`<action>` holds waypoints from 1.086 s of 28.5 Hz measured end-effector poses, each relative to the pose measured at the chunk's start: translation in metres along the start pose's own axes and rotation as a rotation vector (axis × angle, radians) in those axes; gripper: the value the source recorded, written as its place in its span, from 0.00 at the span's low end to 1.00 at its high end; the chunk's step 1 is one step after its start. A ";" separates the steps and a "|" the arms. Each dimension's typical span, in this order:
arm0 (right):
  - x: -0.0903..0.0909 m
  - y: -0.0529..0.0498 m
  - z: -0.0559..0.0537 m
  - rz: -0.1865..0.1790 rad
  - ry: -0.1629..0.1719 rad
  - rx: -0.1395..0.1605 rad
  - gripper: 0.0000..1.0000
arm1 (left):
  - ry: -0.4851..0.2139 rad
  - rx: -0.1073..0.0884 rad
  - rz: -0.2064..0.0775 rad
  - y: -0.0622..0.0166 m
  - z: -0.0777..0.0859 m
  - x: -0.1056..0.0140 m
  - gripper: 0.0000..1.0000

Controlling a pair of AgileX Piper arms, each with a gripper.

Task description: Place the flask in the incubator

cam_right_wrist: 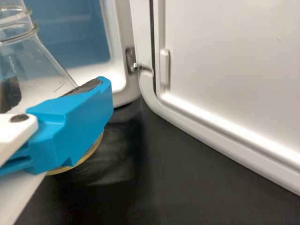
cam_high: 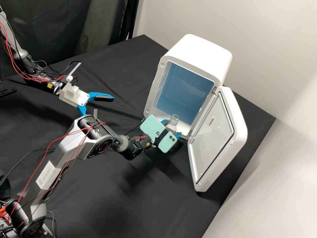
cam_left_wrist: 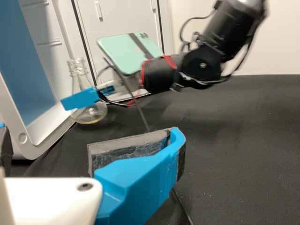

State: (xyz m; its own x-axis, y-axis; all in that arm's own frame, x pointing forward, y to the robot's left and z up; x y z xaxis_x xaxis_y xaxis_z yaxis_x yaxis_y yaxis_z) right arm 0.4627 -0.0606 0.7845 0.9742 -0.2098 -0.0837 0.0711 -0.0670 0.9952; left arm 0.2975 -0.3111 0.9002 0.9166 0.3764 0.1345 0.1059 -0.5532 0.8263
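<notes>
A clear glass flask (cam_high: 174, 119) with a thin yellowish layer at its bottom stands at the foot of the white incubator (cam_high: 198, 54), just in front of its blue chamber. My right gripper (cam_high: 170, 129) is shut on the flask's lower body; one blue finger (cam_right_wrist: 70, 122) presses against the glass (cam_right_wrist: 28, 61). In the left wrist view the flask (cam_left_wrist: 86, 96) appears to rest on the black bench. My left gripper (cam_high: 98, 105) hangs open and empty over the bench, well left of the incubator.
The incubator door (cam_high: 218, 138) stands swung open to the right, its lower corner on the bench. A mint-green phone (cam_high: 158, 132) is mounted on the right wrist. Red cables run along both arms. The bench edge (cam_high: 244, 158) lies just behind the door.
</notes>
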 end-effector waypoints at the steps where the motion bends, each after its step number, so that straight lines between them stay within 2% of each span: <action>1: 0.004 -0.001 0.000 -0.003 -0.003 0.002 0.00 | 0.000 0.000 0.000 0.0000 0.000 0.000 1.00; 2: 0.007 0.000 -0.001 -0.002 -0.002 -0.001 0.00 | 0.000 0.000 0.000 0.0000 0.000 0.000 1.00; 6: 0.016 -0.007 0.005 -0.035 -0.038 -0.008 0.00 | 0.000 0.000 0.000 0.0000 0.000 0.000 1.00; 13: 0.019 -0.003 0.001 -0.025 -0.028 -0.018 0.00 | 0.000 0.000 -0.001 -0.0001 0.000 0.000 1.00; 19: 0.017 0.002 0.007 -0.016 -0.041 -0.015 0.00 | 0.002 0.000 -0.008 -0.0007 0.000 0.000 1.00; 20: 0.015 0.004 0.009 -0.013 -0.049 -0.013 0.00 | 0.002 0.000 -0.008 -0.0007 0.000 0.000 1.00; 21: 0.012 0.011 0.010 -0.002 -0.054 -0.010 0.00 | 0.002 0.000 -0.008 -0.0008 0.000 0.000 1.00; 24: 0.003 0.028 0.012 0.029 -0.064 0.017 0.00 | 0.004 0.000 -0.014 -0.0013 0.000 0.000 1.00; 27: -0.005 0.051 0.007 0.085 -0.047 0.057 0.00 | 0.004 0.000 -0.018 -0.0016 0.000 0.000 1.00; 28: -0.008 0.063 0.004 0.118 -0.030 0.078 0.00 | 0.005 0.000 -0.019 -0.0017 0.000 0.000 1.00; 31: -0.014 0.076 -0.003 0.147 -0.005 0.094 0.00 | 0.005 0.000 -0.020 -0.0018 0.000 0.000 1.00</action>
State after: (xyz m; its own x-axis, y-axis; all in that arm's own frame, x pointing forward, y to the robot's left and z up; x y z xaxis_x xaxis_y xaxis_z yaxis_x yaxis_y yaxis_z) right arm 0.4556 -0.0597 0.8611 0.9715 -0.2289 0.0623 -0.0931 -0.1263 0.9876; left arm 0.2971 -0.3098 0.8989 0.9124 0.3913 0.1204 0.1245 -0.5454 0.8289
